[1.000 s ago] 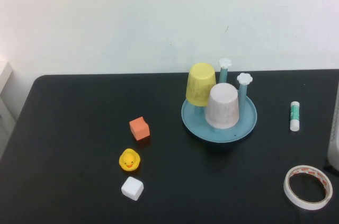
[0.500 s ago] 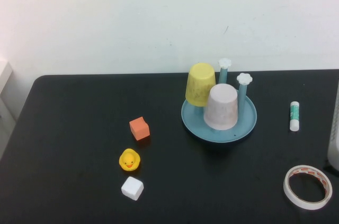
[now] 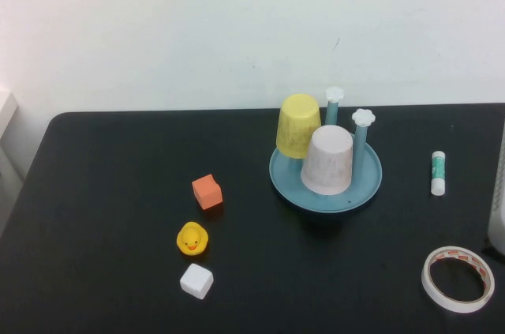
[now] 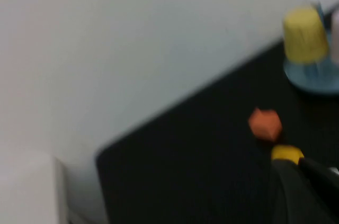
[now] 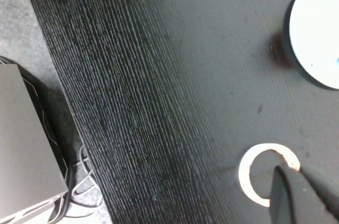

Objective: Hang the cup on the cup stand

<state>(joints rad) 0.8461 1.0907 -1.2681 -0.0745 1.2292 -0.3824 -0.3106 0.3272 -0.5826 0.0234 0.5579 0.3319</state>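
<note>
My left gripper (image 4: pixel 310 168) is clenched on nothing, its dark fingers showing only in the left wrist view, still on the move. My right gripper (image 5: pixel 304 173) is likewise clenched and empty, over the tape ring (image 5: pixel 267 173) near the table's right edge. Neither arm shows in the high view.

The cup (image 3: pixel 327 160) sits mouth-down on the stand (image 3: pixel 284 180), at about 5 o'clock from the yellow cup (image 3: pixel 298 125) and touching it or nearly so. Two capped posts stand bare at 1 o'clock of it. I judge the hanging done and both arms clear of the stand; nothing further is called for except confirming the cup sits steady.

The high view alone shows the cup whole, plus the white block (image 3: pixel 196 280) and glue stick (image 3: pixel 439 173). The right wrist view adds only the floor and a grey box (image 5: pixel 24 150) beyond the table edge. The left wrist view catches the stand's rim, but the cup only as a sliver at the frame's edge.
</note>
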